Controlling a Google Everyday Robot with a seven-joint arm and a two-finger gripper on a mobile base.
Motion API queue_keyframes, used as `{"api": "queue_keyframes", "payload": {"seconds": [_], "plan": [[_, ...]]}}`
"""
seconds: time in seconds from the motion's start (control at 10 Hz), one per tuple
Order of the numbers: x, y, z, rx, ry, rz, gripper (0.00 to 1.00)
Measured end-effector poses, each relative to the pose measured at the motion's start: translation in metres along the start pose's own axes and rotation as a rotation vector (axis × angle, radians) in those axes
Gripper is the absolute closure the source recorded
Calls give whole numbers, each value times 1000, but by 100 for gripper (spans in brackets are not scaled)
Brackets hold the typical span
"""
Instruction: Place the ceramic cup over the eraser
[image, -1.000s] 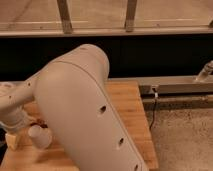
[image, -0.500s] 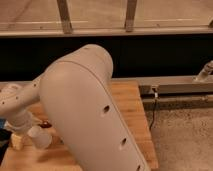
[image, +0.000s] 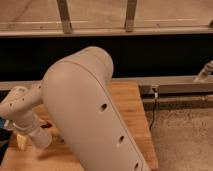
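My big white arm (image: 95, 115) fills the middle of the camera view and covers much of the wooden table (image: 131, 107). Its wrist runs down at the left, and the gripper (image: 42, 142) sits at the lower end, low over the table's near left corner and open. I see nothing held in it. The ceramic cup is on the table under the gripper; the eraser is hidden, most likely behind the arm or the wrist. A small dark red thing (image: 48, 125) lies just right of the wrist.
A pale yellow finger of the gripper shows at the lower left, and a bit of blue (image: 3, 123) shows at the left edge. Right of the table is speckled floor (image: 185, 135) with a cable; a dark wall and metal rail run behind.
The wrist end has sunk slightly toward the table's near left corner. Nothing else has visibly moved.
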Motion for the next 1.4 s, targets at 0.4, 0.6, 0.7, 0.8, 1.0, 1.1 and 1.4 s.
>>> {"api": "queue_keyframes", "payload": {"seconds": [0.4,0.6,0.7,0.8,1.0,1.1,1.4], "plan": [[3,-7,5,7,3,7,59],[2,-6,6,8,7,6,80],[1,-7,6,10,10,4,90],[0,-6,4,14,10,-2,97],[-2,-2,0,22,7,-14,100],[-2,-1,-4,28,1,-16,100],[-2,0,-33,65,-16,-19,100]]}}
